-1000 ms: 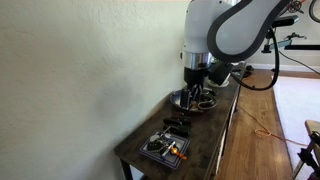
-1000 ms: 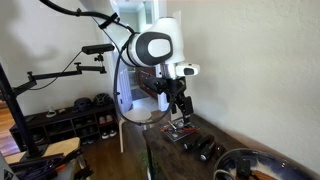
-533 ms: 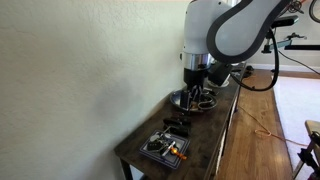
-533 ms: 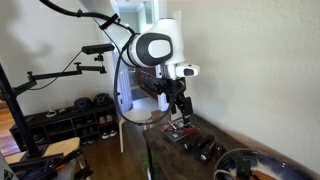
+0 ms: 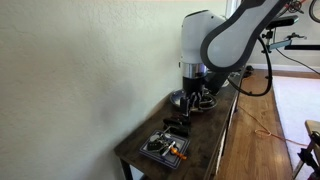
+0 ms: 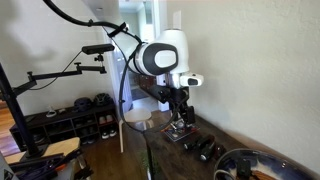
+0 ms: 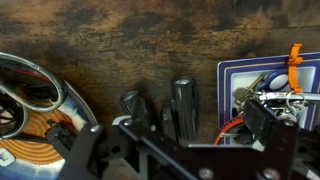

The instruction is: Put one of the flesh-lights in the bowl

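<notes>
Two small black flashlights [image 7: 184,106] lie side by side on the dark wooden table between the bowl and a tray; they also show in both exterior views [image 6: 205,150] [image 5: 177,124]. The wide dark glossy bowl [image 7: 42,92] is at the left of the wrist view and holds some things. It also shows at the edge of an exterior view [image 6: 262,158] and behind the arm [image 5: 181,99]. My gripper [image 7: 175,140] is open and empty. It hovers above the flashlights and the tray's near edge [image 6: 178,112] [image 5: 196,92].
A rectangular white tray [image 7: 226,88] with a blue border holds clutter, including an orange-tipped item [image 7: 294,55]; it also shows in both exterior views [image 5: 163,149] [image 6: 180,131]. A wall runs along one side of the table. The table edge [image 5: 222,140] drops to the floor.
The arm has come down and shifted slightly, bringing the gripper lower over the flashlights and tray. The jaws stay open. Nothing on the table has moved.
</notes>
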